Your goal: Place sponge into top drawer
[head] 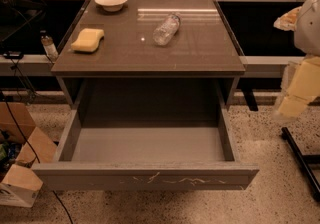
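sponge (pixel 88 39) sits on the table top (pixel 200 53), left side, close to the left edge, lying flat; not in the top drawer (pixel 100 175) yet

gripper (pixel 297 93) hangs off the right side of the table, well above table-top height, well apart from the sponge; has no hold of it; whether it's open or closed I cannot tell from this view

top drawer is pulled out with nothing visible inside, scratched front panel towards the camera; its rear part is tucked under the table top

risks as I see them:
- reach goes right to left across the table; plastic bottle (pixel 166 29) lies on its side about mid-table, between gripper and sponge; a low sweep clips it and it likely rolls off, or into the drawer
- sponge is near the left edge; a descent that lands off-centre could shove it over the side rather than grip it, down towards the cardboard box (pixel 20 168)
- foam is soft; a pinch on the wavy edge could squash and slip, so take it across the middle
- bowl (pixel 111 1) is behind the sponge, near it; overshoot to the back hits it
- release too far back lands it on the table top, not the drawer; only the part forward of the table edge is open from above
- arm or base bumping the front panel could push the drawer shut
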You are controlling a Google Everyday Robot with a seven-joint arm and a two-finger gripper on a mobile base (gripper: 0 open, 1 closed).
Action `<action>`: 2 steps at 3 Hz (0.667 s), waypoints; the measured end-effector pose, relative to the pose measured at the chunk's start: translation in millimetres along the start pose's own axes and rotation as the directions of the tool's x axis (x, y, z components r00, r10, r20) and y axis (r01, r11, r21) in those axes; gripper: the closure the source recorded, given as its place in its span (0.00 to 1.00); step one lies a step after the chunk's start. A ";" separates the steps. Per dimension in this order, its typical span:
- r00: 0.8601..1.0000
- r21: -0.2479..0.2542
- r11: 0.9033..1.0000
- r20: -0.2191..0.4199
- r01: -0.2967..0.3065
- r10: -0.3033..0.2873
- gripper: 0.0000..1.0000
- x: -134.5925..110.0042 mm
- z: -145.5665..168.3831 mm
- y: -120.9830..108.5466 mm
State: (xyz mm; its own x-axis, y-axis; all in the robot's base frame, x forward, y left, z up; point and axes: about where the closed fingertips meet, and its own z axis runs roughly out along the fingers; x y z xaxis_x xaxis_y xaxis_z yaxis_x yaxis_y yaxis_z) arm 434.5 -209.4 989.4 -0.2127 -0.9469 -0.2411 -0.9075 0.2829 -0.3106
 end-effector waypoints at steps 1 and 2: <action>0.995 0.027 0.999 0.101 0.019 -0.021 0.00 -36.4 11.1 -15.4; 0.971 0.024 0.997 0.227 0.069 -0.072 0.00 -89.3 28.0 -27.8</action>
State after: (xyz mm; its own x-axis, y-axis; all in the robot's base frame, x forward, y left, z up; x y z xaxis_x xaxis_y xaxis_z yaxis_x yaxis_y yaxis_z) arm 488.8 -128.4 993.8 -0.0587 -0.9055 -0.4203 -0.9109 0.2208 -0.3486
